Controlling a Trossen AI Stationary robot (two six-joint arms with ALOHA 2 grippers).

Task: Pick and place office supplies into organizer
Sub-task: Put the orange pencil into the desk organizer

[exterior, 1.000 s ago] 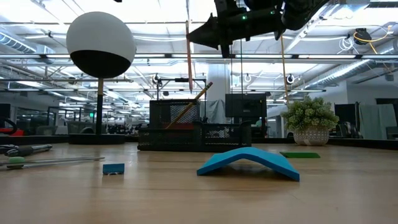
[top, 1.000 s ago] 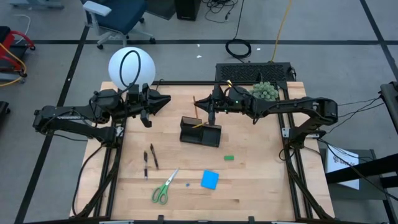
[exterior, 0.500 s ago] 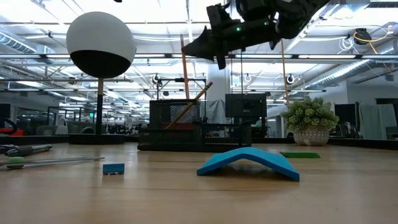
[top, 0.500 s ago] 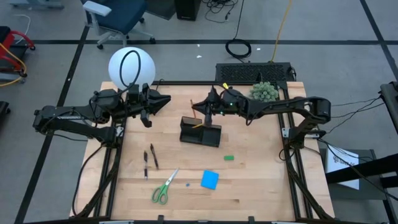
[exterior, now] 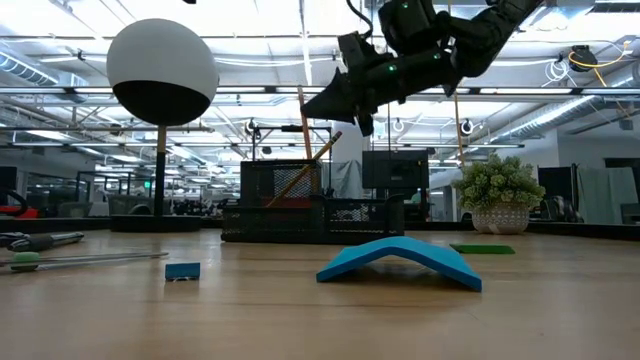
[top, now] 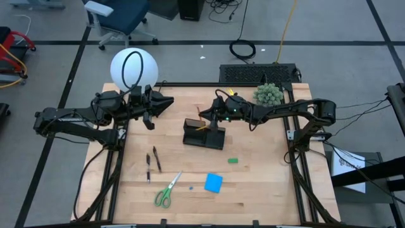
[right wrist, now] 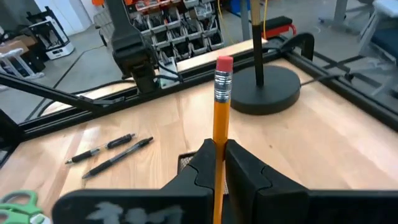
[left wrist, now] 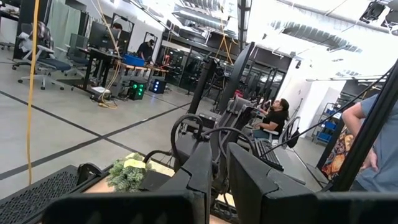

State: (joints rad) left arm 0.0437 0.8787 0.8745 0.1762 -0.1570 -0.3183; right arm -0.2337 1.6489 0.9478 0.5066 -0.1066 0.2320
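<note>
Pencil (right wrist: pixel 219 124), light, stiff and slick (eraser end up), sits clamped mid-shaft in the right gripper (right wrist: pixel 217 155) above the organizer (top: pixel 204 135).

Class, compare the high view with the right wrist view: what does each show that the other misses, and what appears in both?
Only the high view: the left gripper waiting near the lamp, the organizer with one pencil already in it, the blue pad, the green eraser, the plant.

Only the right wrist view: the held pencil's pink eraser end, pointing up between the fingers.

Both: the right gripper shut on the pencil, the two pens, the scissors, the lamp base.
</note>
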